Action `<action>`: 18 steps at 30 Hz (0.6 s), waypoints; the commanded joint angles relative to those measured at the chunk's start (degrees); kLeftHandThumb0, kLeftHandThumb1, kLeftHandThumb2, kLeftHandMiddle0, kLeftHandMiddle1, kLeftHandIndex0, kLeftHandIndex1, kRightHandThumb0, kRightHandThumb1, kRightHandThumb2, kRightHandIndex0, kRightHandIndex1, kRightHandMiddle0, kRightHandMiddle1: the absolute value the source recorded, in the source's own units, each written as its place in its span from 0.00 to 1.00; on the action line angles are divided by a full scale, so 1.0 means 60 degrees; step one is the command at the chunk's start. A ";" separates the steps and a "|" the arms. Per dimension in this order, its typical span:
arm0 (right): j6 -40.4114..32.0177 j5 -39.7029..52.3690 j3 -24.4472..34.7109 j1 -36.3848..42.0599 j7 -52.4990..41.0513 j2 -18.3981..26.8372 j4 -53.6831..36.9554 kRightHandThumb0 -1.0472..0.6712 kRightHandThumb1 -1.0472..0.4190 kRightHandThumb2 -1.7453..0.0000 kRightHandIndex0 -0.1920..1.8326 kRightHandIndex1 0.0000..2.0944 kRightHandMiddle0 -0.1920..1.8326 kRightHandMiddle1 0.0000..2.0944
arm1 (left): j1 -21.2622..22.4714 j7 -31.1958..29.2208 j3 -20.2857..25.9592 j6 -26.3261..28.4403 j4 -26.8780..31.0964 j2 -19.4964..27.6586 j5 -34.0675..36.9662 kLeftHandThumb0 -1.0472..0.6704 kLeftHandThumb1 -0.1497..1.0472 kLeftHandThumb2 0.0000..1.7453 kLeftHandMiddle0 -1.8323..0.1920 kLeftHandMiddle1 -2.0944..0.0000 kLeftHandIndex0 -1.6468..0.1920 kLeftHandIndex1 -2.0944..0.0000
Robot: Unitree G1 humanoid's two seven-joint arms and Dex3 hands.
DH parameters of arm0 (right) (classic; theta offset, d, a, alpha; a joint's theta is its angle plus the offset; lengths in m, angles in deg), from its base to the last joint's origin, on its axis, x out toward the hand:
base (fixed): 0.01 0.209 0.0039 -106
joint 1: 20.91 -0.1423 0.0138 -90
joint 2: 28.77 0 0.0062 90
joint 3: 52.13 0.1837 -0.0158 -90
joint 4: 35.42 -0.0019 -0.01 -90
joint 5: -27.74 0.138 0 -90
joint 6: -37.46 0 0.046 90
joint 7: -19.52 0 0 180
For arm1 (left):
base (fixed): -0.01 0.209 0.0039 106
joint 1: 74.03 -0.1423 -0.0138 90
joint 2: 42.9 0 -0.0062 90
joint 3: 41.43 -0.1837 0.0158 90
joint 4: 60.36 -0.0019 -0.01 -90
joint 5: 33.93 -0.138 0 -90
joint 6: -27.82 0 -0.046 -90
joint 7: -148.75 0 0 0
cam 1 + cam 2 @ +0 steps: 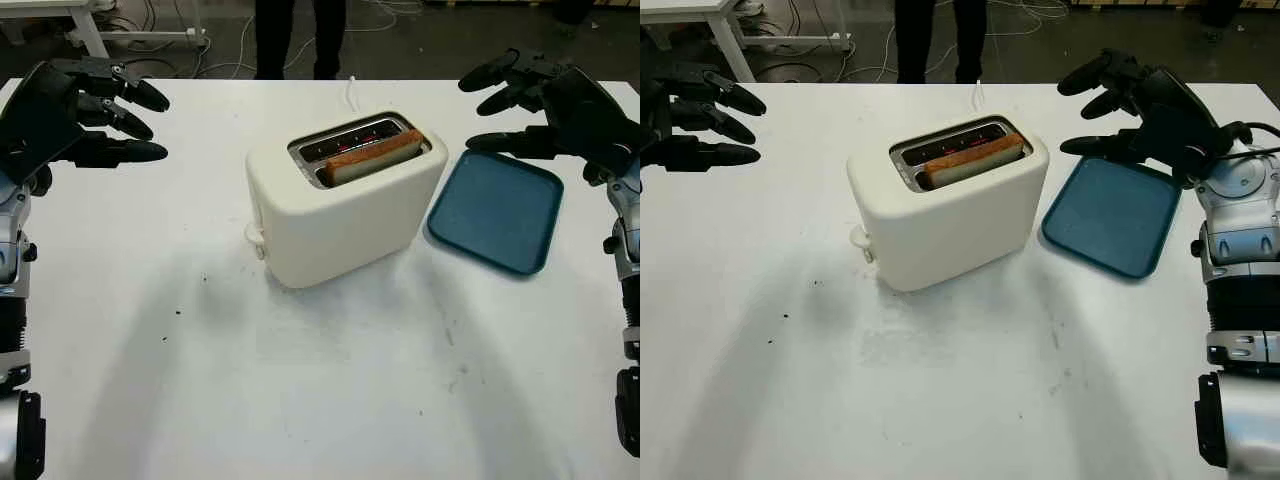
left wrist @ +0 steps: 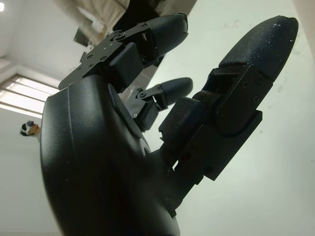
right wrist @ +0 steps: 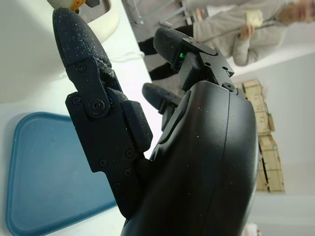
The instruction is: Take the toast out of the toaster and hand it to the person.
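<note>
Mid-tabletop, the toast (image 1: 372, 157) sits in the near slot of the toaster (image 1: 340, 200), top edge poking up above the slot and leaning a bit, so there's a strip of crust to pinch. The far slot looks empty.

Nothing's been grabbed yet, so I'd say the step is the reach. To do it well: come in from above, not the side, pinch the exposed top edge across its thin faces, and pull straight up along the slot so the slice doesn't jam or drag the toaster. The toaster isn't held down, so a crooked pull could tip or slide it.

Right hand (image 1: 545, 100) is open, holding nothing, raised over the far corner of the blue tray (image 1: 497, 210), which lies just to the toaster's right. It's well apart from the toast, off to its right. Left hand (image 1: 75, 110) is open too, up at the far left, also well apart. Either could go.

A person (image 1: 300, 35) stands beyond the tabletop's far edge, behind the toaster.
</note>
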 commanded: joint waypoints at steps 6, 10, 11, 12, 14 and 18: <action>-0.0001 0.0375 0.0172 0.0142 -0.0039 -0.0018 0.0050 0.10 0.16 1.00 0.13 0.60 0.20 0.45 | -0.0045 0.0177 0.0055 -0.0025 0.0056 -0.0082 0.0026 0.00 0.61 0.00 0.54 0.54 0.47 0.62; -0.0202 0.0303 0.0219 0.0441 0.0150 -0.0016 -0.0330 0.09 0.15 0.99 0.13 0.59 0.20 0.44 | -0.0091 0.0224 0.0053 -0.0051 0.0043 -0.0121 0.0024 0.00 0.60 0.00 0.54 0.53 0.48 0.61; -0.0075 0.0287 0.0236 0.0518 0.0175 -0.0011 -0.0347 0.09 0.15 0.99 0.13 0.59 0.20 0.44 | -0.0105 0.0231 0.0051 -0.0061 0.0040 -0.0128 0.0025 0.00 0.60 0.00 0.54 0.53 0.48 0.61; 0.0116 0.0304 0.0255 0.0568 0.0171 -0.0012 -0.0291 0.10 0.15 0.99 0.14 0.59 0.20 0.44 | -0.0116 0.0234 0.0045 -0.0061 0.0041 -0.0135 0.0022 0.00 0.59 0.00 0.54 0.53 0.48 0.61; 0.0310 0.0340 0.0269 0.0600 0.0151 -0.0016 -0.0168 0.10 0.14 0.99 0.15 0.59 0.20 0.43 | -0.0134 0.0254 -0.0022 -0.0058 0.0044 -0.0123 -0.0086 0.00 0.59 0.00 0.54 0.52 0.48 0.60; 0.0367 0.0332 0.0243 0.0599 0.0136 -0.0010 -0.0128 0.08 0.14 1.00 0.15 0.59 0.20 0.43 | -0.0112 0.0245 -0.0209 0.0159 0.0075 -0.0112 -0.0295 0.00 0.60 0.00 0.55 0.53 0.49 0.61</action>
